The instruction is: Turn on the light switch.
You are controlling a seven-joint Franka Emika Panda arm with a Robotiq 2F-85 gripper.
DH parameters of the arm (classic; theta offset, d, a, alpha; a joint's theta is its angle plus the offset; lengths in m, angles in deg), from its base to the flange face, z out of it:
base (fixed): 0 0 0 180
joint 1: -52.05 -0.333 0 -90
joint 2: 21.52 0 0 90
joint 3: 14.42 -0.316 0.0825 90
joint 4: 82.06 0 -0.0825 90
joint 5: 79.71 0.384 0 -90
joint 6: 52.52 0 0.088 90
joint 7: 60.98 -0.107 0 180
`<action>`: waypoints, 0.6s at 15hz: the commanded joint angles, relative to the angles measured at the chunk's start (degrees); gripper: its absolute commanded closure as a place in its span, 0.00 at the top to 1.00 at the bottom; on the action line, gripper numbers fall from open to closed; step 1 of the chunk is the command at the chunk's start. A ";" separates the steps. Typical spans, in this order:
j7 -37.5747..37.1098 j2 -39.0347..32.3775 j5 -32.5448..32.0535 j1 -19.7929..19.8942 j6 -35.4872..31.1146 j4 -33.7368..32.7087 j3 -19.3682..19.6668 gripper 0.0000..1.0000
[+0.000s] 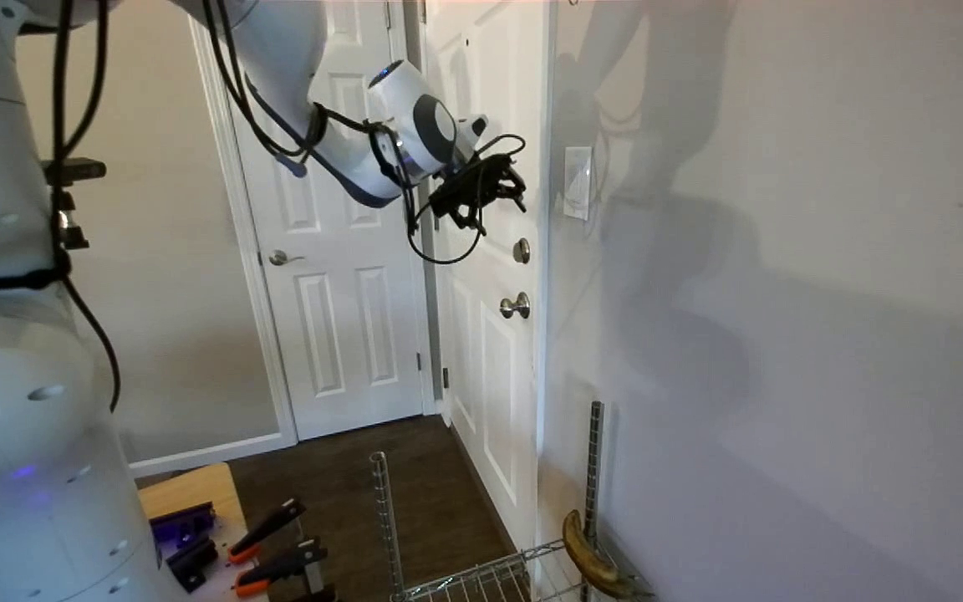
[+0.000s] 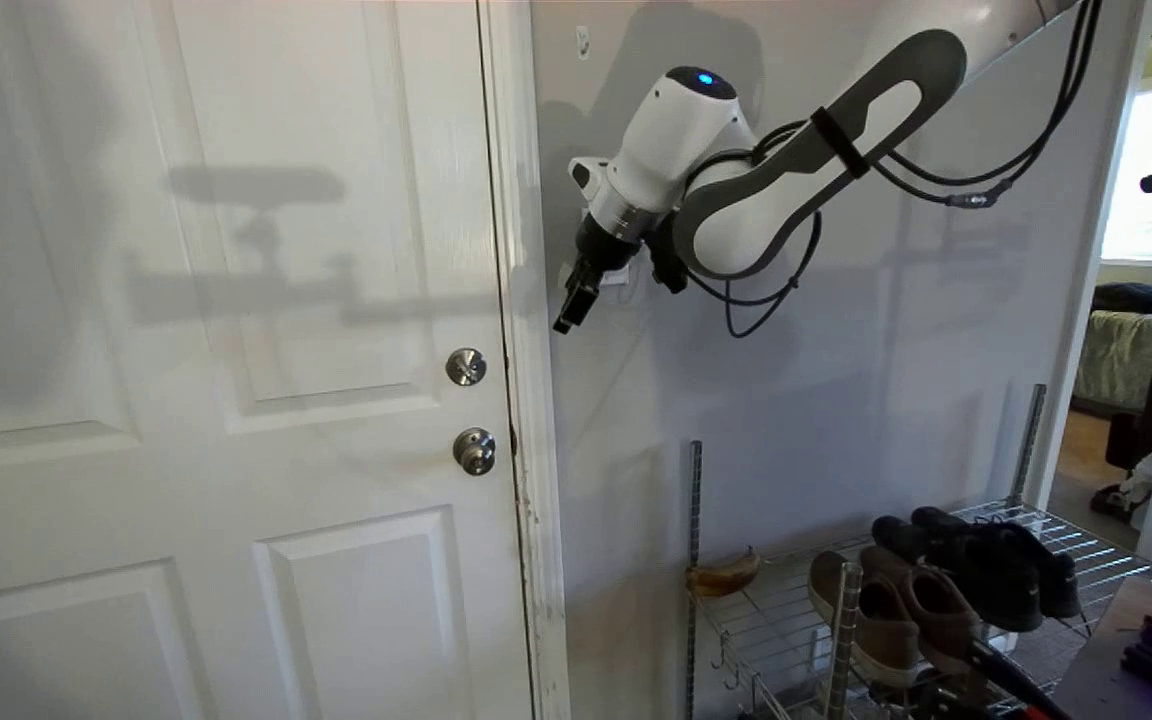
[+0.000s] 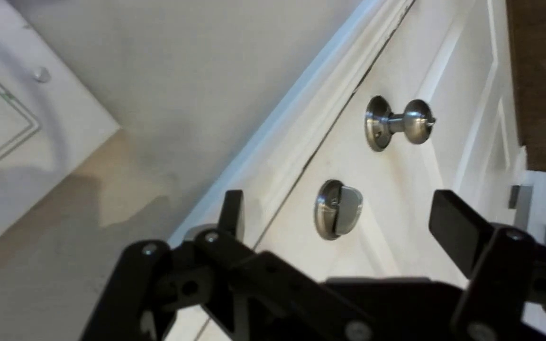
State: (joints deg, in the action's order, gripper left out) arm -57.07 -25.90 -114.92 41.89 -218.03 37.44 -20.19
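White light switch (image 1: 578, 182), long axis upright in an exterior view, is positioned left of the spread, empty gripper (image 3: 339, 203) in the wrist view.

Below the gripper (image 2: 566, 318), a wire bench (image 2: 1111, 556) bears a banana (image 2: 723, 577) and, farther from the gripper, brown shoes (image 2: 881, 635) and black shoes (image 2: 1001, 590).

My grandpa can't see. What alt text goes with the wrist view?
An open black robot gripper shows at the bottom; beyond it, a white door with a metal lock and round knob. Part of the white light switch shows at left.
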 commanded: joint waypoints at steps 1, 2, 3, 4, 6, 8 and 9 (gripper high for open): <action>-15.50 -1.14 -6.97 -2.56 4.35 -5.28 3.25 1.00; -19.70 -1.03 -7.15 -2.76 5.66 -5.07 2.63 1.00; -17.77 -0.78 -1.49 -2.83 7.43 -3.55 0.84 1.00; -17.16 -0.63 2.13 -3.08 8.48 -2.56 -0.20 1.00; -21.71 0.00 2.11 -4.29 11.26 -2.02 -0.59 1.00; -30.00 0.64 -2.15 -5.67 12.99 -2.38 0.14 1.00; -33.77 1.21 -3.81 -6.02 13.58 -2.37 0.57 1.00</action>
State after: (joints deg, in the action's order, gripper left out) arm -81.64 -27.14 -114.89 36.81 -206.88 33.96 -20.43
